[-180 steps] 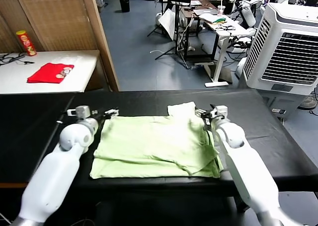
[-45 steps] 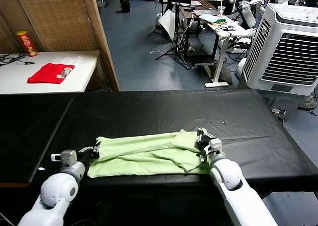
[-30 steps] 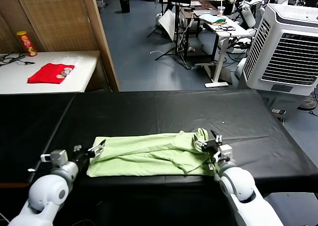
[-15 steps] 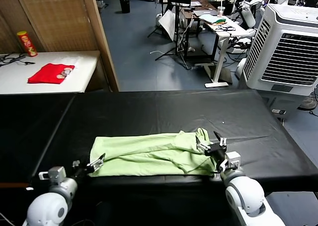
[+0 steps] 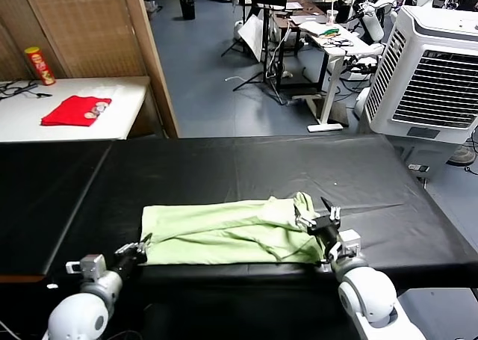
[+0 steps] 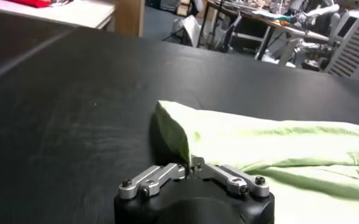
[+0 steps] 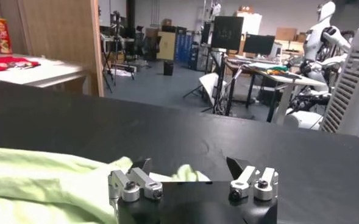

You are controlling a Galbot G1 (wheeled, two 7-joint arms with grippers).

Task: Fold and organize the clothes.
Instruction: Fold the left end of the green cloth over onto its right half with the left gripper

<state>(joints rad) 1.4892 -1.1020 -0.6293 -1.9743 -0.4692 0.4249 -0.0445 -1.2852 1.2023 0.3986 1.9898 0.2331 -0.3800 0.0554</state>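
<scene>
A black table (image 5: 224, 168) fills the foreground of a workshop, with a white cooler (image 5: 433, 63) to the right and a side table (image 5: 67, 127) carrying a red cloth (image 5: 75, 110) to the left; the green shirt (image 5: 224, 232) lies folded in a long strip near the front edge; the left gripper (image 5: 138, 246) sits closed at the strip's left corner, pinching the fabric; the right gripper (image 5: 320, 219) stands open at its right end.

A pale light-green soft fabric shirt (image 5: 231, 232) is seen on a matte black table (image 5: 224, 168). A bright red folded cloth (image 5: 75, 109) is shown on a white side table (image 5: 119, 119), beside a red-and-yellow cylindrical can (image 5: 38, 64).
</scene>
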